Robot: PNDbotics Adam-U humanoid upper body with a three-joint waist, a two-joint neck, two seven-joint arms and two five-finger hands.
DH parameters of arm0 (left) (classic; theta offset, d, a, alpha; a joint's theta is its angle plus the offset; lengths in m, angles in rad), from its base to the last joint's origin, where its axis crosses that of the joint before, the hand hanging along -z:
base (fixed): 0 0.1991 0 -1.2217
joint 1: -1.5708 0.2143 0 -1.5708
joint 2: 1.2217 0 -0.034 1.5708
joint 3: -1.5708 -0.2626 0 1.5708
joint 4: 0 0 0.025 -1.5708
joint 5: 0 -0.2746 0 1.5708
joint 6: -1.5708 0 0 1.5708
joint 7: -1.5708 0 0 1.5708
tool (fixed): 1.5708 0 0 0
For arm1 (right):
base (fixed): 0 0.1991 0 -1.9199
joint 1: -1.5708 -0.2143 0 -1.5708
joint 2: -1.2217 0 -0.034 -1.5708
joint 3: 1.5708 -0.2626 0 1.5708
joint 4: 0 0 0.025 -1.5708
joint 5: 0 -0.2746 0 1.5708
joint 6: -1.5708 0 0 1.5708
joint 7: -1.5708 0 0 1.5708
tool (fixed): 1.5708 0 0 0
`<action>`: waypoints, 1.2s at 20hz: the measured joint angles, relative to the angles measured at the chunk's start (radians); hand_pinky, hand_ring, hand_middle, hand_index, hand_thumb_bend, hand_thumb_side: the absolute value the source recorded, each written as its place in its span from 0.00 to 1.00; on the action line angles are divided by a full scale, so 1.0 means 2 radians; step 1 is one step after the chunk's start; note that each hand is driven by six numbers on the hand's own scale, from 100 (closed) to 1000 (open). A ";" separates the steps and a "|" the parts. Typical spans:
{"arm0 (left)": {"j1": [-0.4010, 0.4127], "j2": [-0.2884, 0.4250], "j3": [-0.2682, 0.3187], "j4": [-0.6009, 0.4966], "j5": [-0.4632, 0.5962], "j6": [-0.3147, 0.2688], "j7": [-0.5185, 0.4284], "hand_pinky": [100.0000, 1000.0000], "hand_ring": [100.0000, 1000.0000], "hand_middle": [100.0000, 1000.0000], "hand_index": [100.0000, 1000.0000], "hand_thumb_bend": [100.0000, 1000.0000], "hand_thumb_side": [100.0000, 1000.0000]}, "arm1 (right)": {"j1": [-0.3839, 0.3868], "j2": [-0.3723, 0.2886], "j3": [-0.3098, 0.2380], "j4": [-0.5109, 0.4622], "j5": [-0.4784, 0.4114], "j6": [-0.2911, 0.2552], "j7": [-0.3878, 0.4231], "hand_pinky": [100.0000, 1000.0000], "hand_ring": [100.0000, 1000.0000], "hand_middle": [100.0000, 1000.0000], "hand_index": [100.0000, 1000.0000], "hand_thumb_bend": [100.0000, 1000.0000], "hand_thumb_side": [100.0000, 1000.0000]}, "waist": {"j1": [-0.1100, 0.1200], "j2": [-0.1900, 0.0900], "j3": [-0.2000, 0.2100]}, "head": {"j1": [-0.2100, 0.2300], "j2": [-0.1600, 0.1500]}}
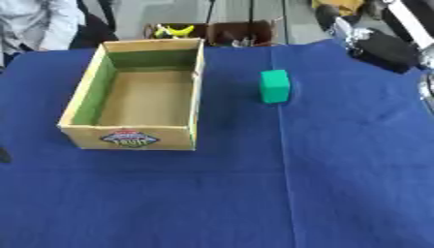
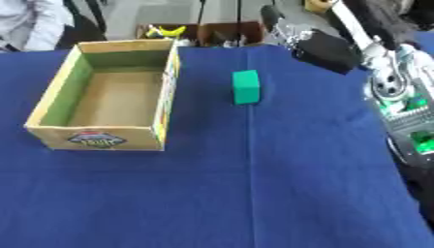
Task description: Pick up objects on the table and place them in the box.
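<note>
A: Where is the block (image 1: 274, 86) found?

B: It is seen standing on the blue surface (image 1: 254, 193), just beside the open cardboard box (image 1: 193, 72), on the side nearer the right hand (image 2: 326, 48). Nothing is seen inside the box.

A: And the fingers?

B: The right hand is seen as a dark shape beyond the block and apart from it; whether its fingers are spread or curled cannot be told. Of the left hand only a dark tip is shown, at the left edge.

A: How is the block expected to handle?

B: It is judged light and stiff, perhaps foam or plastic, with flat faces. It would best be pinched across any two opposite sides.
</note>
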 measured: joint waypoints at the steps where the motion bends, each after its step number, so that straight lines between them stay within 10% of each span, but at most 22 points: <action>1: 0.001 0.000 0.000 0.000 0.000 0.000 0.000 0.17 0.62 0.64 0.82 0.13 0.91 | -0.008 -0.002 0.003 0.009 0.007 -0.003 0.006 0.80 0.89 0.79 0.87 0.38 1.00 | 0.000 0.000 0.000 | -0.001 -0.001; 9: 0.004 0.000 0.000 0.000 0.000 0.002 -0.002 0.17 0.62 0.64 0.81 0.13 0.91 | -0.068 -0.007 0.031 0.105 0.045 -0.035 0.086 0.82 0.92 0.83 0.91 0.56 1.00 | -0.001 -0.008 0.002 | -0.006 -0.001; 24: 0.006 0.001 0.000 0.000 0.000 0.005 -0.005 0.17 0.62 0.64 0.81 0.13 0.91 | -0.131 0.048 0.042 0.263 0.060 -0.057 0.209 0.85 0.98 0.86 0.97 0.61 0.67 | -0.005 -0.013 0.000 | -0.014 -0.006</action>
